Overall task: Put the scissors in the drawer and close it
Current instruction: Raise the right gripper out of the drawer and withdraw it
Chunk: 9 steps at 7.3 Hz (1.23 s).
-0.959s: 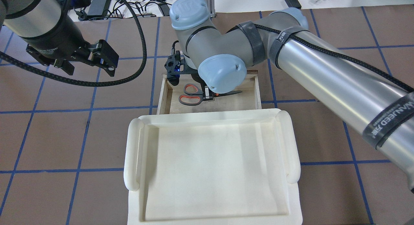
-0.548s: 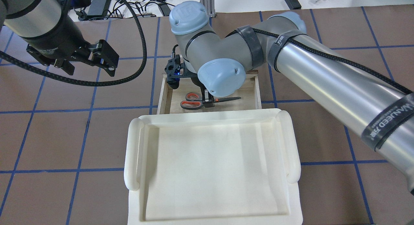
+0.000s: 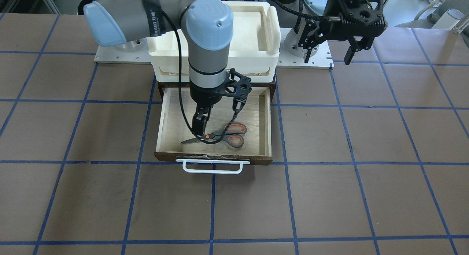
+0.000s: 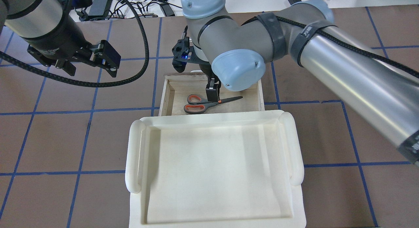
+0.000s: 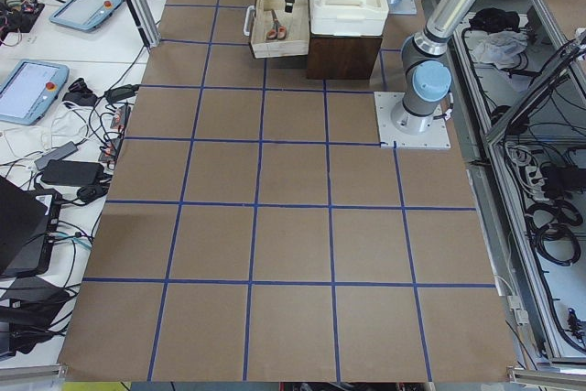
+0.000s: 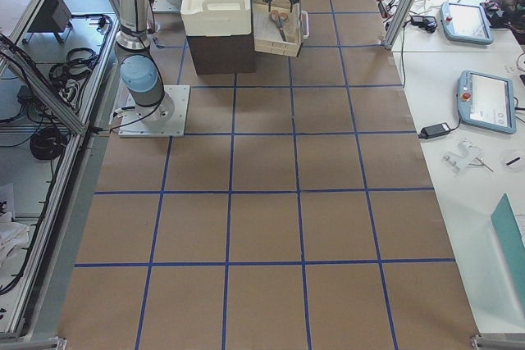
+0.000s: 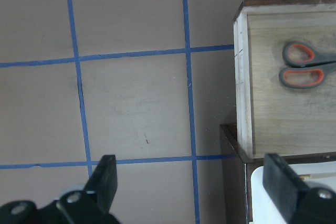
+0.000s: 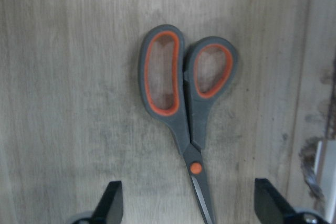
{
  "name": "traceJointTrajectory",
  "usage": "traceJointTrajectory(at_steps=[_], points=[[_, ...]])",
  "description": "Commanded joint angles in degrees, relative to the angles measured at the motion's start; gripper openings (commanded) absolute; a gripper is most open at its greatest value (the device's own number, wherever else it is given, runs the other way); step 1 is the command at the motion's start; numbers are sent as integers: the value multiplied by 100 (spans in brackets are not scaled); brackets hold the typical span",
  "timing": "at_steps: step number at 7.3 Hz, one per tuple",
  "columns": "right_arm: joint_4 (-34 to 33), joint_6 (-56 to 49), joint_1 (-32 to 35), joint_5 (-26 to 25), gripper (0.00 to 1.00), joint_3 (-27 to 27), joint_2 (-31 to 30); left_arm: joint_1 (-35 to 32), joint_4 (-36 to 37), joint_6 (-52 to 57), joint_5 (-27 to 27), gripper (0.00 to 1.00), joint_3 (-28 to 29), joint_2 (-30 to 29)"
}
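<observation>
Lifted clear of the scissors (image 8: 186, 124), the right gripper (image 8: 191, 205) hung wide open and empty above their pivot. They lay flat in the drawer (image 3: 267, 126), near its front edge. The left gripper (image 7: 193, 182), open and empty, hovered beside the drawer.

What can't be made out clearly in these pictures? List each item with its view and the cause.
- Scissors blade tips: right wrist view, cut off by bottom edge.
- Drawer inner end: overhead view, hidden under white tray.
- Right tool: overhead view, mostly behind the arm's wrist joint.
- Scissors detail: both side views, too small.
</observation>
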Motion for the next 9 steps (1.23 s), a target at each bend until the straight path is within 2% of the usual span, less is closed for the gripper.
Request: traceJointTrajectory(at_steps=[1,3,6,7,8,9], points=[[-3,2462,-525,98,100,10,-403,-16,41,-96,-30,100,-95,-52],[40,4043,-946,116,100,19,-501,1,434,-9,48,100,-149,-140],[75,4233,-1930,116,100,54,-913,18,569,-114,-29,100,-52,-517],[67,4233,-2038,168,100,54,-975,1,639,-114,-13,100,-87,-631],[102,4364,-2013,169,100,54,-1019,1,1161,-1,-21,100,-139,-754],[85,4409,-2021,177,100,63,-1228,-60,1228,-35,-4,100,-183,-834]])
